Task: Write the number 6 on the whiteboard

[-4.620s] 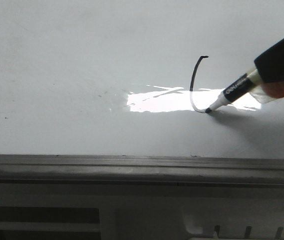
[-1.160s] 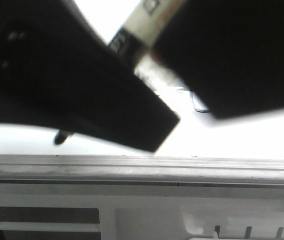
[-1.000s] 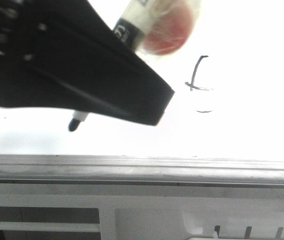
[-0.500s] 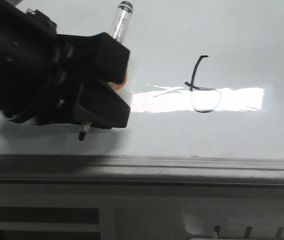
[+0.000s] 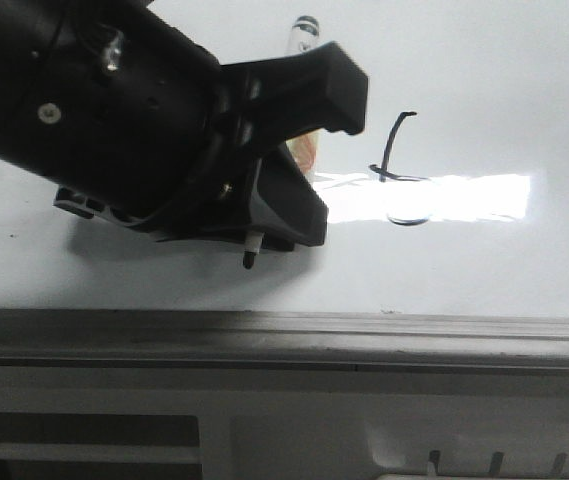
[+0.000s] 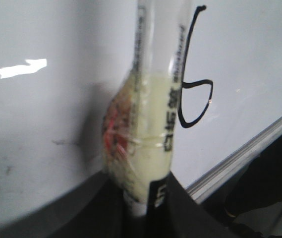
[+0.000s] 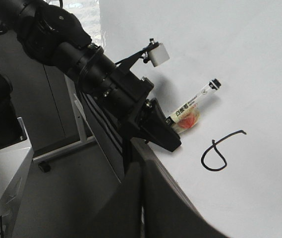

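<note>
The whiteboard (image 5: 524,80) fills the front view, with the number 6 (image 5: 401,170) drawn on it in thin black line, right of centre. My left gripper (image 5: 309,150) hangs over the board left of the 6, shut on a white-and-black marker pen (image 5: 302,40) wrapped in orange-stained tape. The pen's black tip (image 5: 249,262) points down, close above the board. In the left wrist view the marker pen (image 6: 155,99) rises from the left gripper (image 6: 148,198), partly hiding the number 6 (image 6: 193,94). My right gripper (image 7: 141,168) is shut and empty, off the board's edge.
A grey metal rim (image 5: 364,335) runs along the board's near edge, with a white slotted tray (image 5: 464,455) below it. In the right wrist view a dark floor and a metal stand frame (image 7: 76,124) lie beside the board. Glare (image 5: 444,195) crosses the 6's loop.
The left gripper has swung right and closer to the front camera, carrying the pen tip rightwards. The 6, half-drawn in the oldest frame, has a closed loop now.
</note>
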